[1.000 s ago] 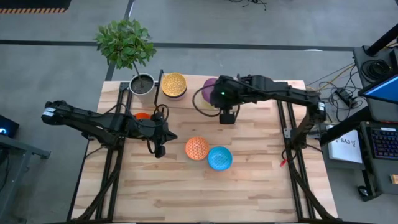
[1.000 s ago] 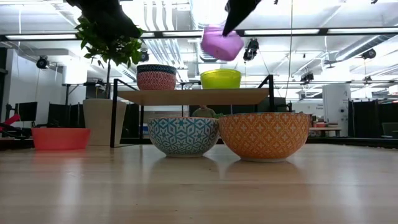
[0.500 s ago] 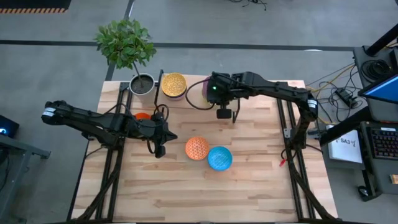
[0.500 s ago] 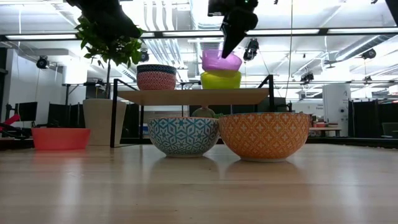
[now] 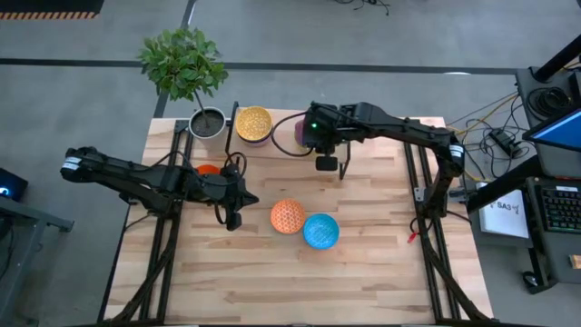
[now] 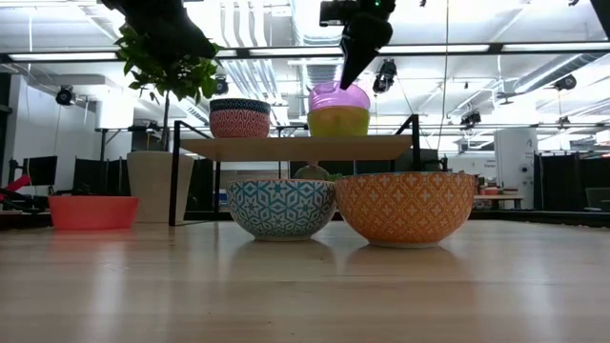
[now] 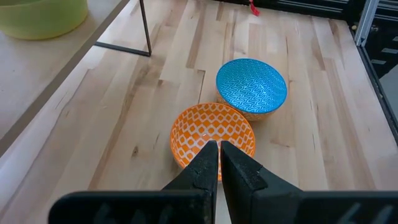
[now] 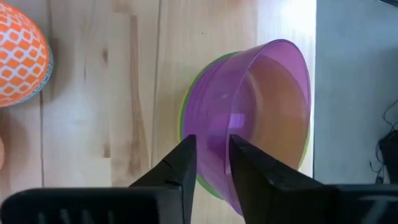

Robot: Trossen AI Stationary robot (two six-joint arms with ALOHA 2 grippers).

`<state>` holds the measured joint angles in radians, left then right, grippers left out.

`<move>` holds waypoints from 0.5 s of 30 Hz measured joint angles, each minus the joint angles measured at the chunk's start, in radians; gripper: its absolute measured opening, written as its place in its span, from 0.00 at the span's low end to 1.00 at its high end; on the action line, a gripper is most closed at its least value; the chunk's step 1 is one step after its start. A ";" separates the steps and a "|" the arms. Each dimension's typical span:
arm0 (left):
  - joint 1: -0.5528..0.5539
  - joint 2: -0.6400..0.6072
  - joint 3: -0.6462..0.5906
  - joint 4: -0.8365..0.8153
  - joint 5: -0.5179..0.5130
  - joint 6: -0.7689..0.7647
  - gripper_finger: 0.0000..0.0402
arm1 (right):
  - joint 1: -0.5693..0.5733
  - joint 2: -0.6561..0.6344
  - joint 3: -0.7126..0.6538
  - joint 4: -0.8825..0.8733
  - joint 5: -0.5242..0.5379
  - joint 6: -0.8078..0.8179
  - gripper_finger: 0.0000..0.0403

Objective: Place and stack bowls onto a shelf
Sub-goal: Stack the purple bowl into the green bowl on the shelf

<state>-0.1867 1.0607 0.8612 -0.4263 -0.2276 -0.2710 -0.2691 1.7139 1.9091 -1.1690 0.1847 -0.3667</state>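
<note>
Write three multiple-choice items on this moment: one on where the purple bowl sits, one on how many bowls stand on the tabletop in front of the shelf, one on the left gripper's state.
1. Where is the purple bowl?
A. Nested in the yellow-green bowl on the shelf
B. On the tabletop
C. Inside the plant pot

2. How many patterned bowls stand together mid-table?
A. One
B. Two
C. Four

3. The left gripper is:
A. Gripping a bowl
B. Wide open
C. Shut, empty

Answers: 1 A, the low view shows purple seated inside yellow-green. 2 B, the orange patterned bowl and blue patterned bowl. 3 C, its fingers almost meet above the orange bowl.
</note>
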 joint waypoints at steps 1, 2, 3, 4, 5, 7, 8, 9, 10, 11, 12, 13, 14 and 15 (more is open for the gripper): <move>0.000 0.000 0.000 0.000 0.000 0.000 0.00 | 0.000 -0.002 0.000 0.000 0.000 0.006 0.22; 0.000 0.000 0.000 0.000 0.000 0.000 0.00 | 0.000 -0.006 0.000 0.000 0.000 0.010 0.23; 0.000 0.000 0.000 0.000 0.000 0.000 0.00 | 0.000 -0.010 0.000 0.000 0.000 0.014 0.23; 0.000 0.000 0.000 0.000 0.000 0.000 0.00 | 0.000 -0.014 0.000 0.000 -0.002 0.023 0.24; 0.000 0.000 0.000 0.000 0.000 0.000 0.00 | 0.000 -0.020 0.000 0.000 -0.007 0.032 0.24; 0.000 0.000 0.000 0.000 0.000 0.000 0.00 | 0.000 -0.029 0.000 0.006 -0.028 0.051 0.24; 0.000 0.000 0.000 0.000 0.000 0.000 0.00 | 0.000 -0.035 0.000 0.014 -0.050 0.063 0.24; 0.000 0.000 0.000 0.000 0.000 0.000 0.00 | 0.000 -0.040 0.000 0.030 -0.062 0.080 0.23; 0.000 0.000 0.000 0.000 0.000 0.000 0.00 | 0.000 -0.045 0.000 0.056 -0.063 0.097 0.22; 0.000 0.000 0.000 0.000 0.000 0.000 0.00 | 0.000 -0.049 -0.001 0.090 -0.064 0.115 0.21; 0.000 0.000 0.000 0.000 0.000 0.000 0.00 | 0.000 -0.052 -0.003 0.124 -0.068 0.122 0.19; 0.000 0.000 0.000 0.002 0.000 0.000 0.00 | 0.000 -0.053 -0.005 0.160 -0.082 0.127 0.18; 0.000 0.000 0.000 0.006 0.000 0.000 0.00 | 0.000 -0.053 -0.008 0.203 -0.103 0.129 0.16; 0.000 0.000 0.000 0.010 -0.001 0.000 0.00 | -0.001 -0.053 -0.013 0.251 -0.129 0.128 0.14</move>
<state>-0.1867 1.0607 0.8612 -0.4165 -0.2283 -0.2710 -0.2698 1.6604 1.8963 -0.9184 0.0553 -0.2385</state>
